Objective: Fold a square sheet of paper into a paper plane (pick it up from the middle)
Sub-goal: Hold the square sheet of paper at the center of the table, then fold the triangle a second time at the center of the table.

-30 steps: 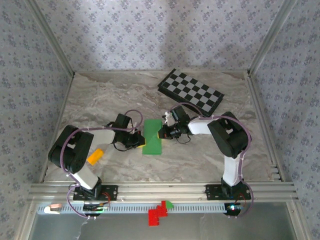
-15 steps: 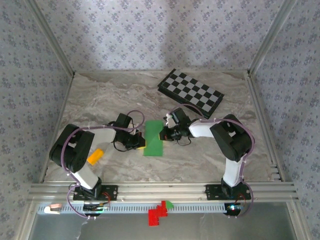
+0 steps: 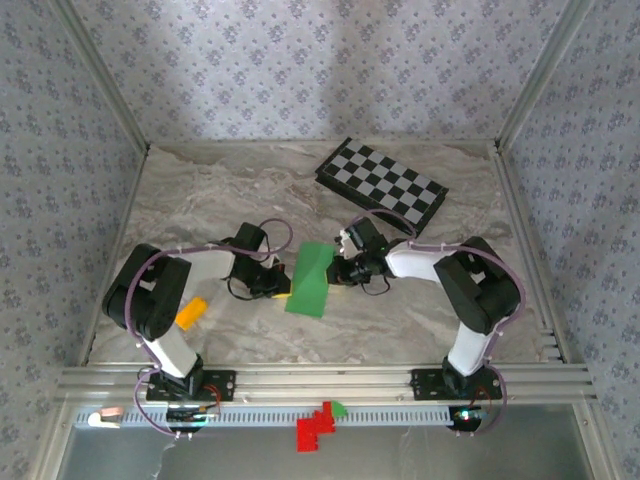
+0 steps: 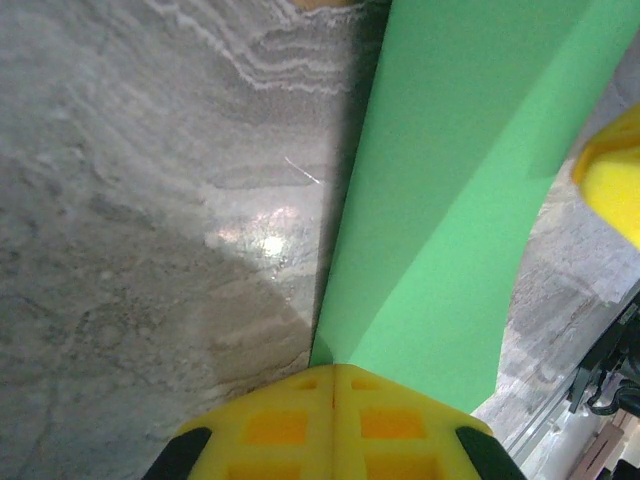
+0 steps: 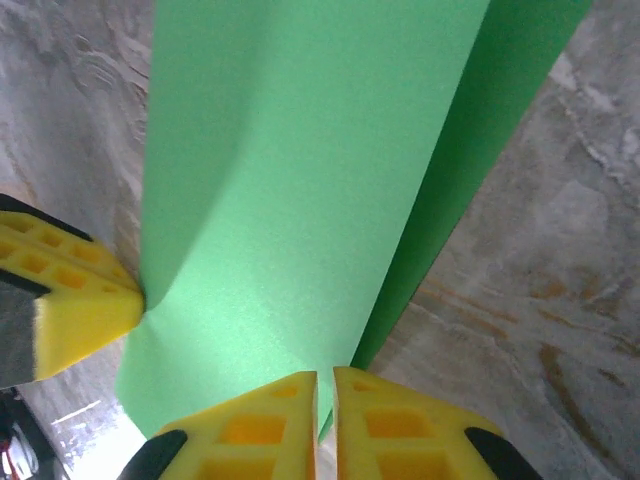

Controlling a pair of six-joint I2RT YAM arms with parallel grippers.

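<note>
Sheet: Your square sheet of paper [image 3: 310, 278], plain bright green, lies between the two arms in the middle of the table [image 3: 200, 200]. It is doubled over into a long strip, with its right side raised off the marble.

Left gripper: Your left gripper [image 4: 333, 405] is closed on the sheet's left edge. The yellow pads meet, and the paper runs straight into their seam.

Right gripper: Your right gripper [image 5: 325, 410] has its pads nearly together, with only a thin slit between them. The sheet's folded edge runs into that slit, but the pads do not pinch the paper.

Risk, slipping: The right gripper is not pinching the paper. Until the crease is pressed flat, the raised flap may spring back and the edges will no longer line up.

Risk, tearing or buckling: Both grippers work on the same thin sheet from opposite sides. Pull them apart while both grip it and it may rip at a pad; push them together and it may crumple.

Risk, skewed crease: If one wrist moves without the other, the fold line may end up slanted, and later folds would inherit the slant.

Risk, contact: The fingertips work just beside each other, so a sideways move could make them collide.

Bystanders: The orange block [image 3: 190, 312] lies near your left arm and could be swept aside. The checkerboard [image 3: 382, 185] is well apart at the far side.

Writing: You have no brand, label or lettering to read. The paper is unmarked, and the board shows only squares.
</note>
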